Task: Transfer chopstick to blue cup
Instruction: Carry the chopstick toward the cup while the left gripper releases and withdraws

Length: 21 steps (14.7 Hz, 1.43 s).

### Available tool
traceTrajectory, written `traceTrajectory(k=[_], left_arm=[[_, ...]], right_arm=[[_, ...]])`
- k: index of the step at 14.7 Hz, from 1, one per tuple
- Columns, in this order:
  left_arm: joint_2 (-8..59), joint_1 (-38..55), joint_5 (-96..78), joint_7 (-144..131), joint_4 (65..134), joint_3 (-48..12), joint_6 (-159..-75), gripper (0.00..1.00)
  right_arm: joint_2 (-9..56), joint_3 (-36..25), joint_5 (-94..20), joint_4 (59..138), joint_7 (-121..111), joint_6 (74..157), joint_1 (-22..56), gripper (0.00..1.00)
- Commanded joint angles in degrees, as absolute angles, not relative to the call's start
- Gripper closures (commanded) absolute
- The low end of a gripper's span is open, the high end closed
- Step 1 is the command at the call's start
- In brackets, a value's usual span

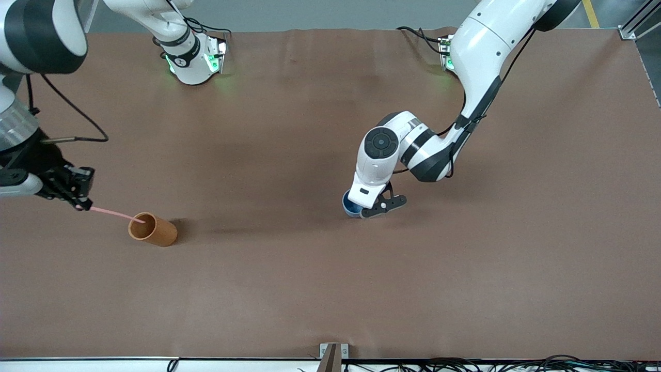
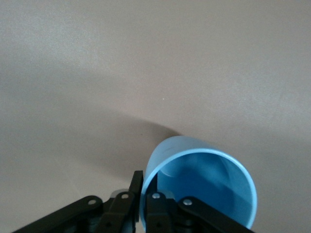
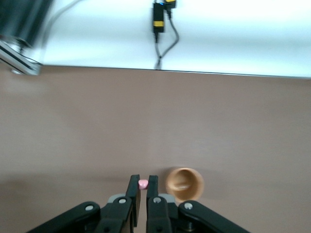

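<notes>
So on the brown cloth-covered tabletop [image 1: 320, 289], the right hand [image 1: 77, 199] is pinching the thin pink chopstick [image 1: 111, 213] by one end, up over the right arm's end of the tabletop, with the chopstick's tip at the rim of the orange-brown cylindrical cup [image 1: 153, 229]. Looks like it's mid-lift out of that cup. Meanwhile the left hand [image 1: 373, 209] is clamping the wall of the small matte blue cup [image 1: 351, 207] near the middle of the tabletop. Next up, I'd guess: carrying the stick over and lining it up with the blue cup's mouth
</notes>
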<state>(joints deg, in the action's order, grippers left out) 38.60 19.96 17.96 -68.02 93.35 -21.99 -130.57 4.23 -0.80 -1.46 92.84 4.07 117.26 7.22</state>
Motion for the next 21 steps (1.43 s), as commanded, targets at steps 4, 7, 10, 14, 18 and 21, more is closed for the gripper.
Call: traceTrajectory(k=[4, 7, 10, 14, 18, 21], left_arm=[[35.17, 16.54, 19.25, -66.90, 92.11, -23.12, -128.59, 0.00], [28.15, 12.76, 16.63, -55.06, 92.11, -23.47, -120.70, 0.00], [21.64, 12.13, 9.52, -39.96, 92.11, -17.52, -114.54, 0.00], [13.38, 12.04, 0.71, -13.87, 92.02, -6.62, -106.19, 0.00], [9.23, 9.06, 0.70, -2.30, 87.13, -4.04, -98.04, 0.00], [5.64, 8.70, 0.97, 1.48, 82.80, -3.87, -89.49, 0.00]], right_arm=[[3.78, -0.88, -4.92, 94.04, 28.70, 121.89, 21.06, 0.95], [6.05, -0.97, -4.13, 93.78, 44.86, 128.04, 31.17, 0.97], [11.93, -0.97, -1.77, 88.62, 51.84, 129.99, 37.33, 0.97], [18.79, -0.97, 0.08, 83.94, 54.58, 129.99, 41.91, 0.98], [22.67, -0.97, 9.82, 83.67, 54.41, 130.08, 45.53, 0.98], [24.60, -0.97, 11.78, 83.58, 54.14, 130.86, 45.79, 0.98]])
